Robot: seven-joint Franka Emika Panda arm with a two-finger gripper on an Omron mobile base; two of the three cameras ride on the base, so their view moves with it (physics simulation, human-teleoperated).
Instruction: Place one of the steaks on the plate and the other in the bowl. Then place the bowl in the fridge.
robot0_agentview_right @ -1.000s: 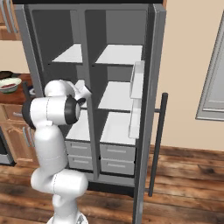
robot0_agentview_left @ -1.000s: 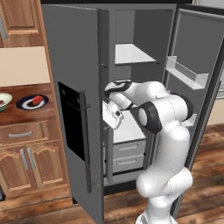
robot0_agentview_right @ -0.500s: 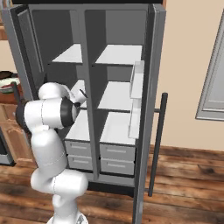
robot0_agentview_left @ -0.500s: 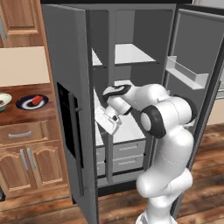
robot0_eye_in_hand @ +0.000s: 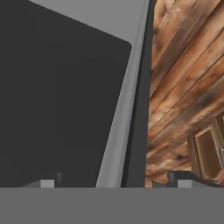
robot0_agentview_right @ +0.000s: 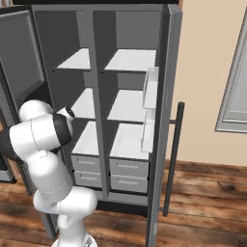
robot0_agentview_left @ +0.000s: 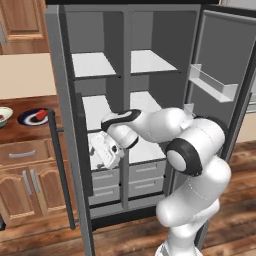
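The fridge [robot0_agentview_left: 165, 30] stands with both doors open, white shelves bare. My gripper [robot0_agentview_left: 100, 159] is low at the inner face of the left door [robot0_agentview_left: 67, 125], open, with nothing between its fingertips [robot0_eye_in_hand: 48, 182]. In the hand view [robot0_eye_in_hand: 113, 181] it looks along that dark door face [robot0_eye_in_hand: 65, 96] toward the floor. On the counter at the far left sits the dark plate [robot0_agentview_left: 29, 119] with one red steak [robot0_agentview_left: 42, 114] on it. The pale bowl [robot0_agentview_left: 5, 113] is cut by the picture's left edge, with a bit of red inside. In the right base view my arm hides the hand.
Wooden base cabinets [robot0_agentview_left: 25, 185] stand under the counter left of the fridge. The right door [robot0_agentview_left: 225, 60] carries a clear bin [robot0_agentview_left: 212, 85]. Grey drawers [robot0_agentview_right: 128, 169] fill the fridge bottom. The left door's bar handle [robot0_agentview_left: 60, 175] points into the room. Wood floor [robot0_eye_in_hand: 188, 87] lies below.
The left fridge door has swung wider open. My hand has moved left and down along its inner face, and the arm has stretched out after it.
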